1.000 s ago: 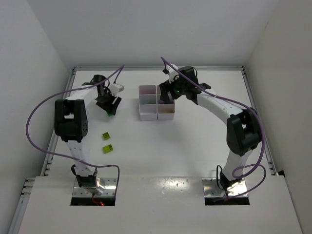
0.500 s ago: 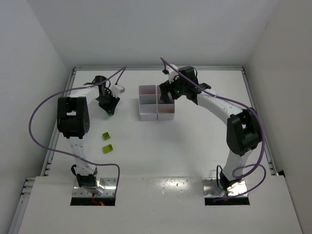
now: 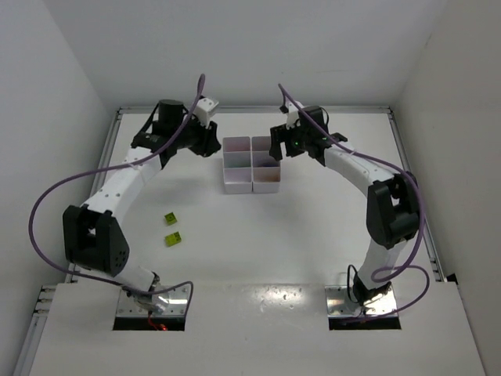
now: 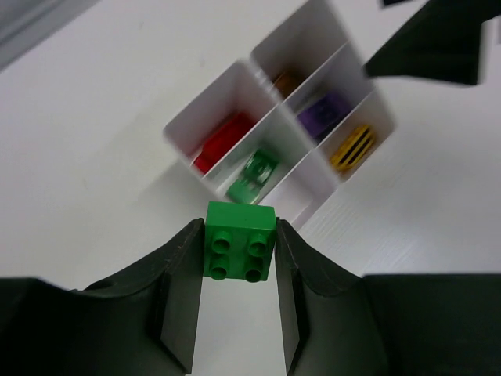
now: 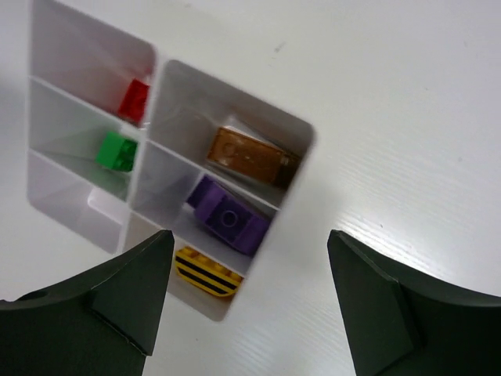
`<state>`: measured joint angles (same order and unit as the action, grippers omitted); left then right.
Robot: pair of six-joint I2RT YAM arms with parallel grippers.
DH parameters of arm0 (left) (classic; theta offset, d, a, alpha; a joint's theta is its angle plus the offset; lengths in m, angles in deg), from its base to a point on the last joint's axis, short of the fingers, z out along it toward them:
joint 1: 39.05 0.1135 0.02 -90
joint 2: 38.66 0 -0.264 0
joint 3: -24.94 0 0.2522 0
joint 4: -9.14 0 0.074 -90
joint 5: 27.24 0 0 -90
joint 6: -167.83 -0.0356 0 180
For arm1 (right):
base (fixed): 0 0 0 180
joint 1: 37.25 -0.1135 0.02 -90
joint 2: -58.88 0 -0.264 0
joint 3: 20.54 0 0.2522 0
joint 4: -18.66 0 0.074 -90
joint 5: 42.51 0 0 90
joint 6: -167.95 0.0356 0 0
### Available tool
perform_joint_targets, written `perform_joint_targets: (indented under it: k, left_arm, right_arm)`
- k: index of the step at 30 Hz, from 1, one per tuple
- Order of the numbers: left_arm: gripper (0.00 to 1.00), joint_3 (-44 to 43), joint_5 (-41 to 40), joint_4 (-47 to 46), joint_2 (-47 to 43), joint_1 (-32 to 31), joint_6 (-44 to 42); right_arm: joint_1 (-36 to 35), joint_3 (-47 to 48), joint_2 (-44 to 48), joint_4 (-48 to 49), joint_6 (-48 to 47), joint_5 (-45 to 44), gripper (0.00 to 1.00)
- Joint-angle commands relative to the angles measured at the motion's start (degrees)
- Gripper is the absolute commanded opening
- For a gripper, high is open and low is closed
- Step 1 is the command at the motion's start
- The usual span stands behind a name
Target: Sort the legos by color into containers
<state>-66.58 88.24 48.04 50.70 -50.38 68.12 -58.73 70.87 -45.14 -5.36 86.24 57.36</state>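
My left gripper [image 4: 239, 235] is shut on a green two-by-two brick [image 4: 239, 240] and holds it just left of the white six-compartment tray [image 4: 205, 100]. In the top view the left gripper [image 3: 210, 146] is beside the tray [image 3: 237, 188]. The tray holds a red brick [image 5: 135, 99], a green brick [image 5: 116, 150], an orange-brown brick [image 5: 246, 154], a purple brick [image 5: 229, 215] and a yellow striped brick [image 5: 205, 270], each in its own compartment. My right gripper [image 5: 250, 239] is open and empty, above the tray's right side [image 3: 279, 150].
Two lime-yellow bricks [image 3: 170, 217] [image 3: 173, 238] lie on the white table, left of centre and nearer the arm bases. White walls enclose the table at the back and both sides. Purple cables loop over both arms.
My left arm has swung from the table's left side toward the tray, carrying the green brick. My right gripper has shifted slightly right, off the tray's middle.
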Motion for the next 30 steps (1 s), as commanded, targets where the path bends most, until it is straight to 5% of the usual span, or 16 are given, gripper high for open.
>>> perform_joint_targets:
  k: [1, 9, 21, 24, 30]
  left_arm:
    - [0.04, 2.69, -2.44, -10.46, -1.82, -5.25, 14.78]
    - [0.03, 3.22, -14.55, -14.51, 2.48, -15.38, 21.66]
    - [0.03, -3.63, -22.57, -13.81, 13.90, -16.44, 23.34]
    - [0.10, -5.12, -23.62, -12.76, 16.36, -16.44, 23.34]
    - [0.45, -6.27, -23.63, -12.75, 17.60, -16.44, 23.34]
  right_arm:
    - [1.70, -0.74, 1.20, 2.53, 6.37, -2.22, 0.80]
    - [5.82, -0.74, 1.20, 3.05, 12.36, -0.47, 0.88]
    - [8.64, -2.41, 2.34, 3.05, 11.83, 5.78, 0.88]
    - [9.26, -2.41, 2.34, 3.05, 11.83, 6.92, 0.88]
    - [9.78, -1.89, 2.87, 2.01, 8.15, 8.68, 0.88]
